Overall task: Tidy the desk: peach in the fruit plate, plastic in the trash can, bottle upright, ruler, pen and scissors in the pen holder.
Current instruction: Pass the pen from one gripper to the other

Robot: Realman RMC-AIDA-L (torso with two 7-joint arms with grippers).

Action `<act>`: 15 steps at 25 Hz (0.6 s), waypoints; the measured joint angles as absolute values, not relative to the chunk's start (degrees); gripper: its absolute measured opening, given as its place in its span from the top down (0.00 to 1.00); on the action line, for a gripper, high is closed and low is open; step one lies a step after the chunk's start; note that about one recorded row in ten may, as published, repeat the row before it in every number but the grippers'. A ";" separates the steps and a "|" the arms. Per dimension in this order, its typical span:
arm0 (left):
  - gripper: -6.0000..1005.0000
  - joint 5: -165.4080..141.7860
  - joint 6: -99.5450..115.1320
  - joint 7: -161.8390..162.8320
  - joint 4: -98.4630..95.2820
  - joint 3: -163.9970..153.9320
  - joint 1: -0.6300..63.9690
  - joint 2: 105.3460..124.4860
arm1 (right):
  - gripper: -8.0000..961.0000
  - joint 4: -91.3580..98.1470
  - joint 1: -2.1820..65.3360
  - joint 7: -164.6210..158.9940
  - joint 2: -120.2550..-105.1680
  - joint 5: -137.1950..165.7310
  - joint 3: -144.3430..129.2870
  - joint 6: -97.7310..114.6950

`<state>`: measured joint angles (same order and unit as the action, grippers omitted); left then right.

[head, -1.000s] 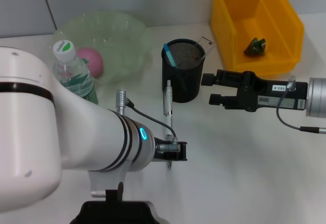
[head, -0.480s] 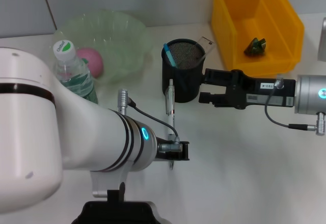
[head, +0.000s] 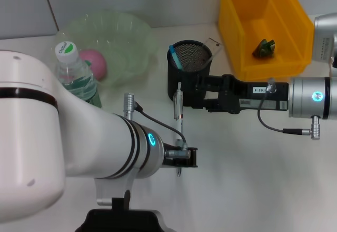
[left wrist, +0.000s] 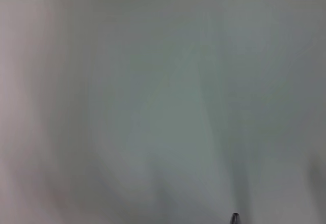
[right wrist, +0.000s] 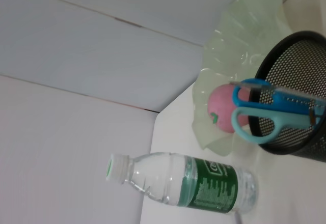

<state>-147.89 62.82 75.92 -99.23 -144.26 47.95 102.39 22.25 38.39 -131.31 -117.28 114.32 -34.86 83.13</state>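
A white pen [head: 178, 105] points up toward the black mesh pen holder [head: 188, 58]. My left gripper [head: 182, 156] is shut on the pen's lower end, and the pen's tip [left wrist: 235, 217] shows in the left wrist view. From the right, my right gripper [head: 191, 92] reaches in open, in front of the holder, its fingertips close to the pen's upper part. Blue scissors [right wrist: 265, 109] and a clear ruler [head: 213, 46] stand in the holder. The pink peach [head: 95, 63] lies in the green fruit plate [head: 124, 37]. The bottle [head: 73, 76] stands upright. Green plastic [head: 263, 48] lies in the yellow trash can [head: 295, 26].
My large white left arm [head: 63, 137] covers the near left of the table. The trash can stands at the back right, just behind my right arm [head: 305, 97]. A wall runs behind the plate and the can.
My right gripper has moved left, from beside the pen holder to in front of it, close to the pen. The left gripper and pen have shifted slightly right.
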 joint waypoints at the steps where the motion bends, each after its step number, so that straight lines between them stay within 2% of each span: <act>1: 0.87 -147.89 62.82 75.92 -99.23 -144.26 47.95 102.39 | 0.18 22.32 38.42 -131.31 -117.35 114.22 -34.98 83.25; 13: 0.87 -147.46 62.66 75.70 -98.90 -144.13 47.94 102.39 | 0.20 22.67 38.56 -131.30 -117.42 114.48 -35.14 82.79; 15: 0.87 -147.46 62.63 75.70 -98.88 -144.13 47.95 102.39 | 0.29 22.67 38.56 -131.30 -117.42 114.49 -35.24 82.78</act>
<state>-147.46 62.63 75.70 -98.88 -144.13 47.95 102.39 22.67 38.56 -131.30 -117.42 114.49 -35.24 82.78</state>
